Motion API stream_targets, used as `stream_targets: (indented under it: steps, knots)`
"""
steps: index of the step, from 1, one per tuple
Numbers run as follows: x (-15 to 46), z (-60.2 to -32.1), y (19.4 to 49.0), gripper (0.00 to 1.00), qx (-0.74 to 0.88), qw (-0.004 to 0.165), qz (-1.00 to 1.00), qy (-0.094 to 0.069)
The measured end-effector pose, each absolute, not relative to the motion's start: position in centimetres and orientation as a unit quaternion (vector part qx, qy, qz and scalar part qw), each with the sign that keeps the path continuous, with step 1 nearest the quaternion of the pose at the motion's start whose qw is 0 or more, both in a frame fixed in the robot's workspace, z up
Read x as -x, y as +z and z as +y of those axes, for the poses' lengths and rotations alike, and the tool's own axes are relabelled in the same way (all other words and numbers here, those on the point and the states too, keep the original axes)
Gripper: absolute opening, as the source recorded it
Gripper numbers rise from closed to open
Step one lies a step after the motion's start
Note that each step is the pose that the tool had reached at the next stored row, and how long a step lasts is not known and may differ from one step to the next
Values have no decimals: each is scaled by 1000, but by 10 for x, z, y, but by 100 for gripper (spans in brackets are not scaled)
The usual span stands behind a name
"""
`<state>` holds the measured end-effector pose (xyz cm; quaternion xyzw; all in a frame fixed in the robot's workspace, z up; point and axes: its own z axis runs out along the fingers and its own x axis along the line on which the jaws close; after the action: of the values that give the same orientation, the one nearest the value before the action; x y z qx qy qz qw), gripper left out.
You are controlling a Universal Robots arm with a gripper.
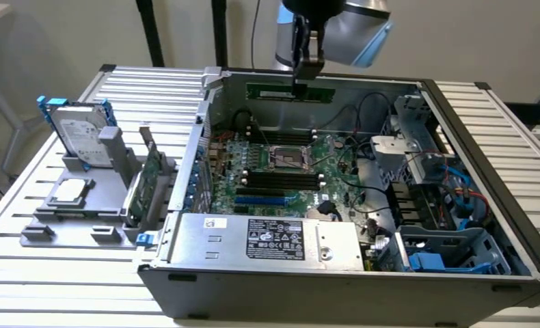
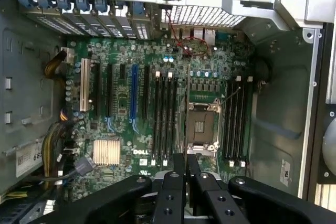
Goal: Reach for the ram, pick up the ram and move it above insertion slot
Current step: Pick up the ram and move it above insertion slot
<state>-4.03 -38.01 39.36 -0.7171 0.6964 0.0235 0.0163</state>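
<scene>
Hanging above the open PC case, the black two-finger gripper [image 1: 301,87] pinches the ram [image 1: 289,91], a long thin green circuit-board stick w/ a pale label, held level by its upper edge. Fingers are clamped on it. The stick sits high near the case's far wall, well above the green motherboard [image 1: 279,171], roughly over the far bank of black slots.

Wrist view: gripper [image 2: 186,166] w/ matte black linkage arms and bolt heads, fingers pressed together edge-on over the stick. Below lies the motherboard [image 2: 121,93], dense w/ small components: long black memory slots [image 2: 164,119], a second set [image 2: 236,119], the square metal CPU socket [image 2: 202,129] btwn them, a finned gold heatsink [image 2: 106,151].

Exterior view's left: ribbed aluminium table [image 1: 33,273], grey plastic rack holding a silver hard drive [image 1: 81,137] upright and a larger green expansion card [image 1: 147,184]. Grey sheet-metal PSU box [image 1: 265,239] w/ a black label at the case front.
</scene>
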Motion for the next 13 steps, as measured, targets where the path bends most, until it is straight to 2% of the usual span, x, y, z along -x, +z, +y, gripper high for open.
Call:
stream_targets:
  steps: [13]
  knots:
    - [31,-373,389,13,717,16,696,24]
